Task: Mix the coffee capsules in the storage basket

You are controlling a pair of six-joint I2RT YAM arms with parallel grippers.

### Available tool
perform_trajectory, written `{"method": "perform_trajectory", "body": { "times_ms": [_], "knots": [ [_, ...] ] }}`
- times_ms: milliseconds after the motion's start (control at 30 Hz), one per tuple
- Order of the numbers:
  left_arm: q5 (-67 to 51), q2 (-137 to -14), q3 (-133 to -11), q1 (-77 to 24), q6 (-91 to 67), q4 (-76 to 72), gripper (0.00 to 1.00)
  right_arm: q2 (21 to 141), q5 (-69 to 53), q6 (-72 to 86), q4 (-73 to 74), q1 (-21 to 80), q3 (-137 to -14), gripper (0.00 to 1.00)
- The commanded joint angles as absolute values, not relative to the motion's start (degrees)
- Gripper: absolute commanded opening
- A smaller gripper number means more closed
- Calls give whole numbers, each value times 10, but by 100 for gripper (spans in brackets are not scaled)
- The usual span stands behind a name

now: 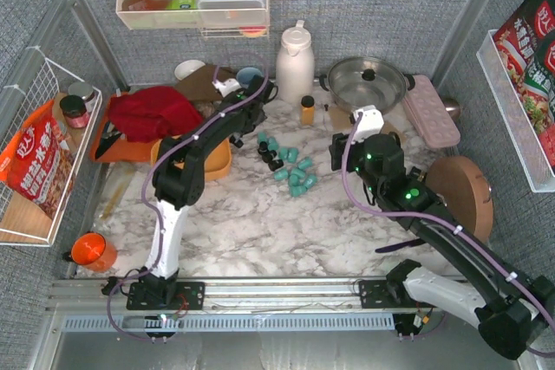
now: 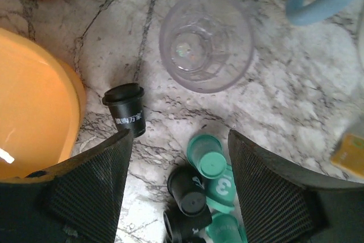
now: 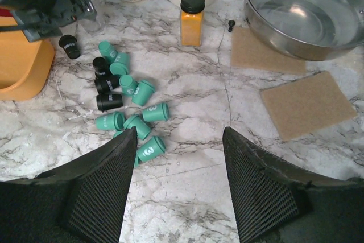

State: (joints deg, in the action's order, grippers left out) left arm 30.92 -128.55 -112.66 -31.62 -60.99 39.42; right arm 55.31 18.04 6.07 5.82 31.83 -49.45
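From above, the coffee capsules point(image 1: 290, 165) lie loose on the marble counter point(image 1: 260, 223), tipped on their sides with their long axes pointing many ways. They sit just right of the orange basket point(image 1: 218, 160), which the left arm point(image 1: 173, 188) partly covers.

In the left wrist view, the left end effector point(image 2: 179, 138) hangs with its fingers wide apart, gripping nothing. One black capsule point(image 2: 126, 109) lies alone beside the basket's rim, its wider end toward a clear cup point(image 2: 206, 41).

In the right wrist view, the right end effector point(image 3: 179, 135) is also spread and empty. The cluster lies to its left, and two teal capsules marked 3 lie roughly crosswise.
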Motion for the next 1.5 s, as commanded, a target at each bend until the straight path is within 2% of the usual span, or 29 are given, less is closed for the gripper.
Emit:
{"method": "perform_trajectory", "body": {
  "times_ms": [0, 200, 267, 800, 900, 1100, 1233, 1467],
  "knots": [
    [342, -1319, -1161, -316, -686, 476, 77, 539, 187, 54, 55, 317, -493, 66],
    [373, -1346, -1196, -318, -743, 547, 76, 539, 187, 51, 57, 317, -493, 66],
    [377, -1352, -1196, -319, -755, 555, 72, 537, 186, 51, 57, 316, -492, 66],
    [375, -1390, -1187, -311, -779, 535, 68, 528, 184, 50, 57, 316, -490, 66],
    [365, -1396, -1184, -305, -778, 527, 62, 528, 185, 49, 57, 316, -490, 66],
    [353, -1407, -1184, -299, -773, 519, 61, 532, 188, 45, 58, 316, -490, 66],
    [340, -1412, -1183, -299, -763, 512, 54, 533, 192, 43, 56, 316, -491, 66],
    [323, -1405, -1174, -303, -753, 505, 49, 537, 194, 41, 55, 316, -490, 66]
  ]
}}
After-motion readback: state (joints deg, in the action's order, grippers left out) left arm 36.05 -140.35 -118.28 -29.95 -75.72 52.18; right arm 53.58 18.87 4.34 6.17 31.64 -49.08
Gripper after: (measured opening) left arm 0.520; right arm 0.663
